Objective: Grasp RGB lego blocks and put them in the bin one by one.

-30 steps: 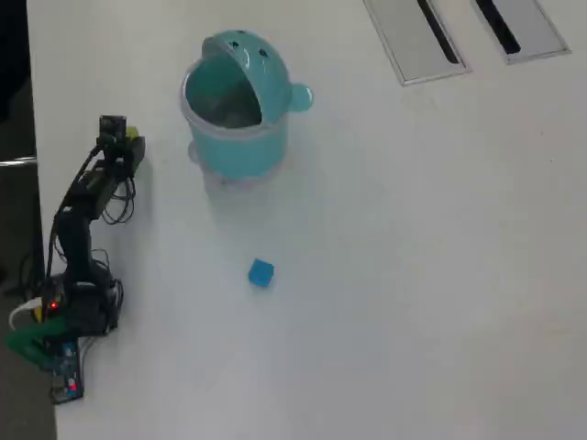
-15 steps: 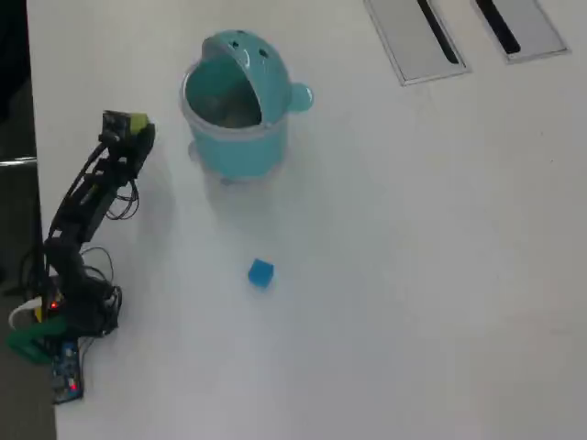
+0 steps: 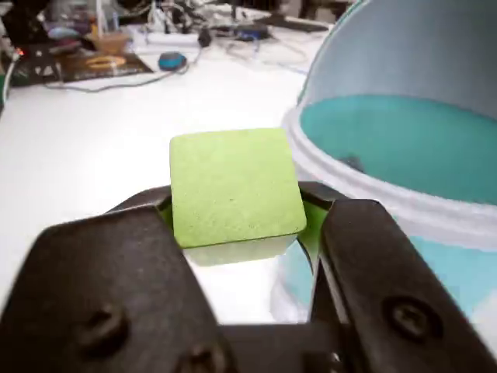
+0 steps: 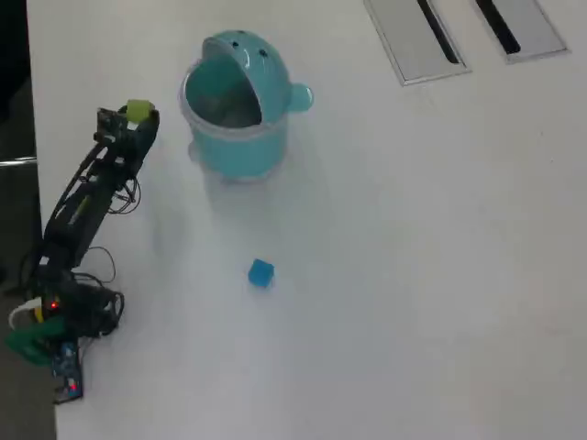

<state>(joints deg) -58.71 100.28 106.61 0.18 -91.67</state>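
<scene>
One green block (image 3: 233, 186) sits clamped between the two black jaws of the tool (image 3: 237, 221), filling the centre of the wrist view, its top face flat toward the camera. Just to the right of it in that view, the teal bin (image 3: 404, 148) looms large, its pale rim close beside the block and its lid tipped up at the upper right, showing the teal inside wall.

From overhead, the arm (image 4: 87, 197) stretches up the left edge of the frame, and the tool (image 4: 138, 119) with the green block (image 4: 139, 111) hangs at upper left, near the bin (image 4: 240, 147) but off to its left, not over the opening. The bin stands in the upper middle-left of the white surface (image 4: 413, 275), lid swung back, side knob pointing right.

Down in the lower middle-left, a blue block (image 4: 260, 272) lies alone on the surface, well apart from both bin and arm.
</scene>
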